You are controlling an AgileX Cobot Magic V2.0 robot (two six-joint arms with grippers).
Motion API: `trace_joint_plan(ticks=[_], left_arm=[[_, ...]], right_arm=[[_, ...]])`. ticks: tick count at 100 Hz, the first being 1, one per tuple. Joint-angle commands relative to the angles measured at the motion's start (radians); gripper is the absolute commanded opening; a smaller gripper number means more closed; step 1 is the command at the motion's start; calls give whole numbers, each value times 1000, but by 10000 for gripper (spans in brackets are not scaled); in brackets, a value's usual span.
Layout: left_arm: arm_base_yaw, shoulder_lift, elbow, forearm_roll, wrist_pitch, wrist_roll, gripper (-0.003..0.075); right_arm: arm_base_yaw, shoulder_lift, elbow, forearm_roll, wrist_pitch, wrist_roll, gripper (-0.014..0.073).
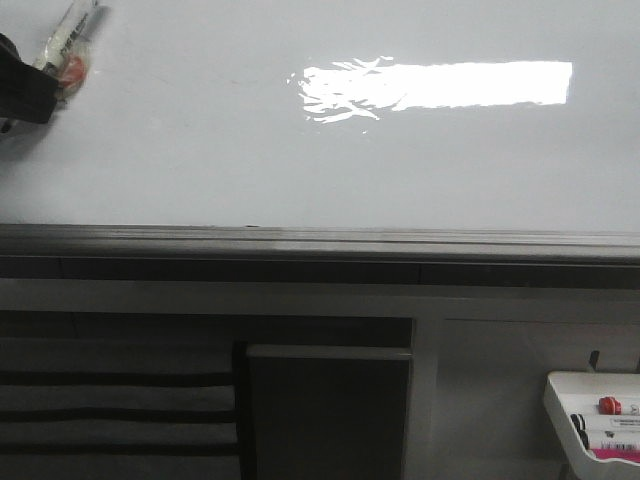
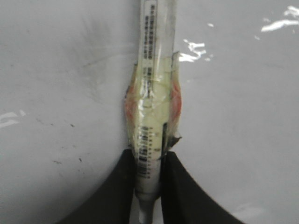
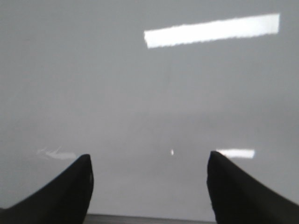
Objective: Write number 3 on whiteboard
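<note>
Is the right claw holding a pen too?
No, in the right wrist view the right claw is open, with only the bare whiteboard showing between its fingers.

Whiteboard (image 1: 200,140) filling the upper part of the front view, edge rail (image 1: 320,245) running along its near side. At the far left, left end effector (image 1: 30,85) over the board, clamped on a marker (image 1: 68,35) (barrel wrapped in tape at the grip, per the left wrist view). Below the rail at the far right, a tray (image 1: 565,395) with markers (image 1: 610,425) lying in it.
</note>
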Motion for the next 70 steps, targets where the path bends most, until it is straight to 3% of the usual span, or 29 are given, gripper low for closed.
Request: trace_joint_plan(ticks=[1, 22, 42, 56, 70], left_arm=[[-28, -48, -78, 77, 92, -2, -19], [-157, -62, -206, 30, 431, 185, -19], [-238, -62, -304, -403, 735, 666, -19], [-245, -62, -365, -668, 921, 936, -19], [-245, -62, -406, -697, 989, 969, -19]], right_arm=[[-1, 82, -98, 56, 72, -57, 461], [23, 325, -259, 424, 376, -479, 461], [34, 574, -388, 665, 613, -806, 461], [129, 719, -466, 691, 655, -977, 461], [285, 838, -563, 619, 649, -1044, 461]])
